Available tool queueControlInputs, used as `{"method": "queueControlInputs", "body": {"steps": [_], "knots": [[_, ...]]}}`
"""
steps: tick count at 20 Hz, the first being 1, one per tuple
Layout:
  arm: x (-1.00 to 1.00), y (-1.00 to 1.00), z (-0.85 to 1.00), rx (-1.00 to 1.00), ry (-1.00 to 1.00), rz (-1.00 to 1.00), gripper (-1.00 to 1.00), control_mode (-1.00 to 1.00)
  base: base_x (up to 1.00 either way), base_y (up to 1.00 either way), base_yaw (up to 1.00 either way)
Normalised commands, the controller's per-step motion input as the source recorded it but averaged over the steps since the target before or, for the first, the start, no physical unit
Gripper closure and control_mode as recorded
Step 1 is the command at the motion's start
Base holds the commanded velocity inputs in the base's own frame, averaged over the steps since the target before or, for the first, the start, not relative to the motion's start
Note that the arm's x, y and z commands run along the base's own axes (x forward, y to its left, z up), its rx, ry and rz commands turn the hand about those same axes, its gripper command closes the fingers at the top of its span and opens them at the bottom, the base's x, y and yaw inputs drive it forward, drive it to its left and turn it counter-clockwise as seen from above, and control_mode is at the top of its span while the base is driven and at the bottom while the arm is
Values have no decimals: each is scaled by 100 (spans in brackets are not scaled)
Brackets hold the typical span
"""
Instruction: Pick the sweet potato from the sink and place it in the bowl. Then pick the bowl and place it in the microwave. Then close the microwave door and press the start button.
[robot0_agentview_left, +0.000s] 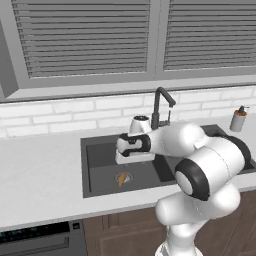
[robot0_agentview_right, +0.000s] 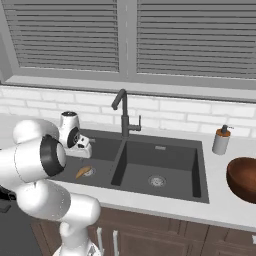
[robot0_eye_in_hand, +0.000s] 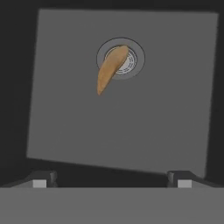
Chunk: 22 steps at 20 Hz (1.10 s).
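Sweet potato (robot0_eye_in_hand: 112, 68) lies on sink (robot0_agentview_left: 100, 186) drain, ungrabbed; gripper (robot0_eye_in_hand: 112, 178) above w/ jaws spread, empty. Bowl (robot0_agentview_right: 244, 178) empty; all steps left.

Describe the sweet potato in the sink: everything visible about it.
The sweet potato is a small orange-tan root, smooth-looking and slightly curved, thick at one end and tapering to a point. It lies flat on the floor of the sink's left basin, its thick end resting over the round steel drain and its tip on the dark grey basin floor. Nothing else touches it: the open gripper hangs above it, fingers spread wide and empty.
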Motion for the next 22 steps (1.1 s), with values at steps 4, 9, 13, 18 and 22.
{"method": "queueControlInputs", "body": {"steps": [4, 9, 13, 18, 22], "knots": [[33, 11, -37, 0, -1, 0, -100, -100, 0, 0, 0], [9, 21, -18, 0, 0, -1, -100, -100, 0, 0, 0], [3, 2, -18, 0, 1, -4, -100, -100, 0, 0, 0], [6, 0, -47, 0, -1, -3, -100, -100, 0, 0, 0], [17, 1, -37, 0, 0, -2, -100, -100, 0, 0, 0]]}}
